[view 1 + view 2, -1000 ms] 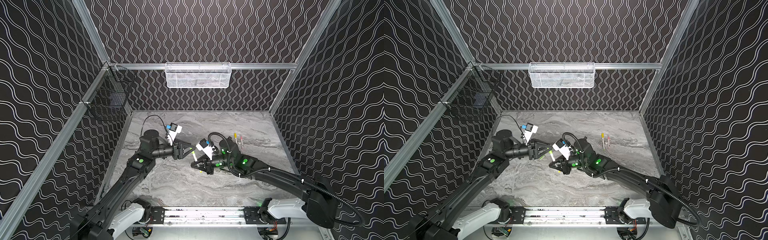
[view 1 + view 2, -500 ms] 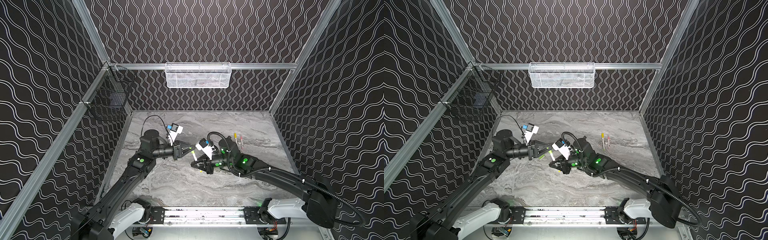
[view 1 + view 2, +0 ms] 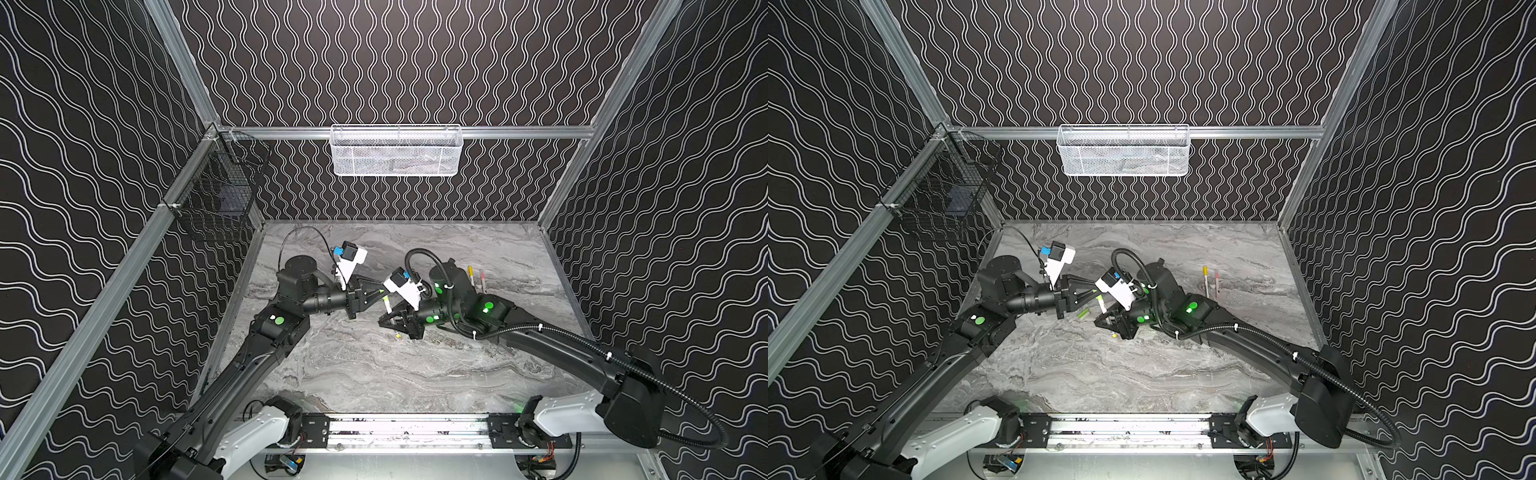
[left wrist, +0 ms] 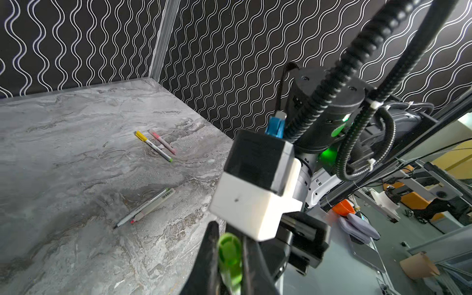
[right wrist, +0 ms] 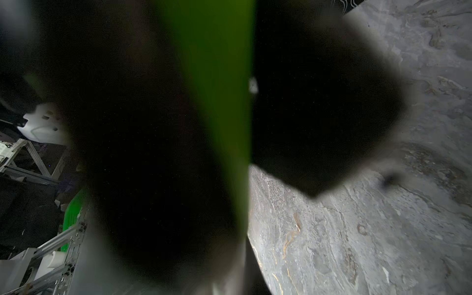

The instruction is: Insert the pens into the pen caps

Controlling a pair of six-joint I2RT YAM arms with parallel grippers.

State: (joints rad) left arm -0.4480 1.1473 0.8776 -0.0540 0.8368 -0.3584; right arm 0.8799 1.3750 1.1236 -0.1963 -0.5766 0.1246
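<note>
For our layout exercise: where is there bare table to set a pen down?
Bare: the front of the table before the base rail, and the rear strip along the back wall. Crowded: the middle, where left gripper and right gripper nearly meet.

Quick tally: five pens by my count. Two capped, far right: yellow-capped pen (image 4: 153, 146) and pink-capped pen (image 4: 163, 141). Two bare, lying together: thin bare pen (image 4: 142, 208), thick bare pen (image 4: 158, 202). Plus one lifted pen (image 3: 387, 305). Loose caps, two: held lime cap (image 4: 229, 251), lying lime cap (image 3: 1084, 312) (that one only shows in a top view). Baskets, two: white basket (image 3: 395, 160), black basket (image 3: 216, 195).
</note>
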